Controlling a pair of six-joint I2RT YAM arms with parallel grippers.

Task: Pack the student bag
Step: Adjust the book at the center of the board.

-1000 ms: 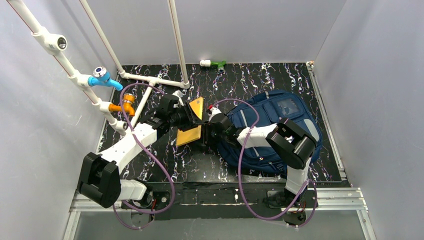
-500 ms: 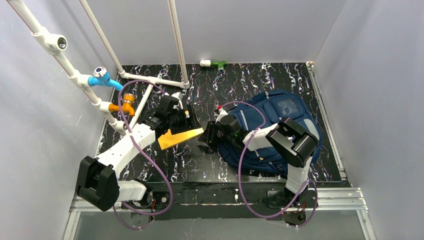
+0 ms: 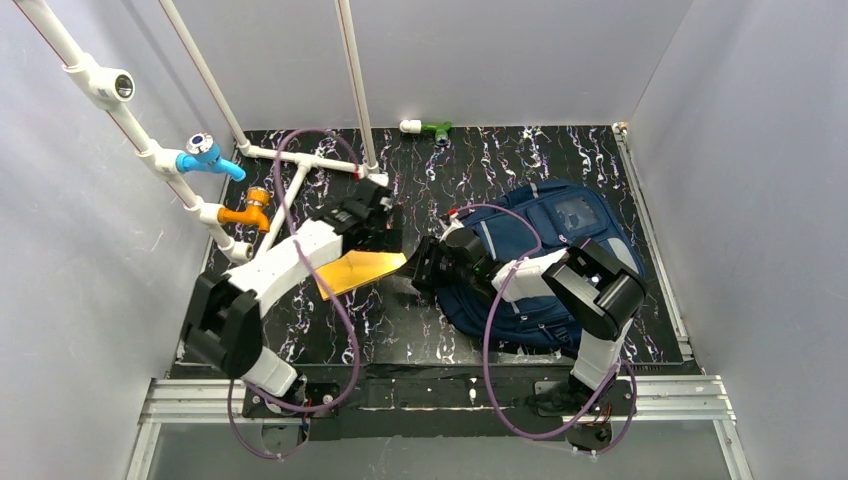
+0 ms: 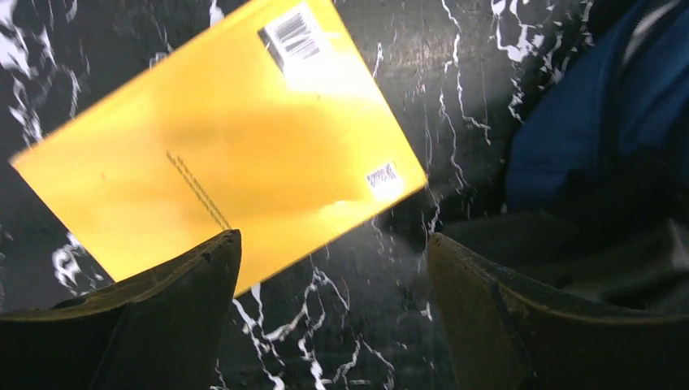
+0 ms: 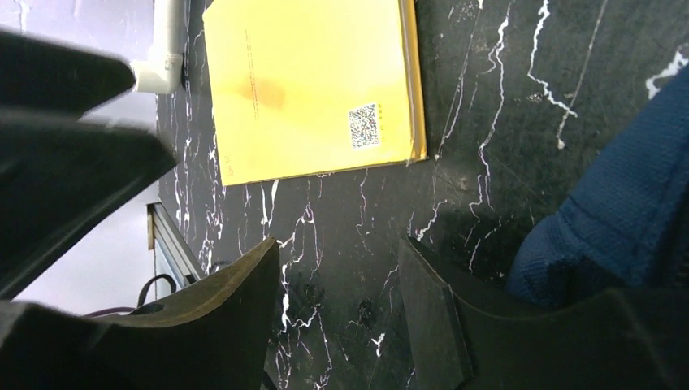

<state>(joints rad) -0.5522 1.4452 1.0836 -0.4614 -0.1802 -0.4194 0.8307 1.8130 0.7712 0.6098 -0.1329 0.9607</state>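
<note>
Along the left wall, a white pipe frame (image 3: 300,160) carries a blue fitting (image 3: 205,153) and, nearer, an orange fitting (image 3: 248,213). Right of these, the left gripper (image 4: 333,244) hangs over the black marbled table (image 3: 480,160) with its jaws spread wide and nothing between them. Just on its near side a yellow book (image 3: 358,270) lies flat on the table, barcode label facing up. Just right of the book, the right gripper (image 5: 337,248) sits low over the table, its jaws parted at a moderate gap and holding nothing. The student bag (image 3: 545,250) lies flat on the right half of the table, its left edge just beside the right gripper and its white patch toward the far right.
</note>
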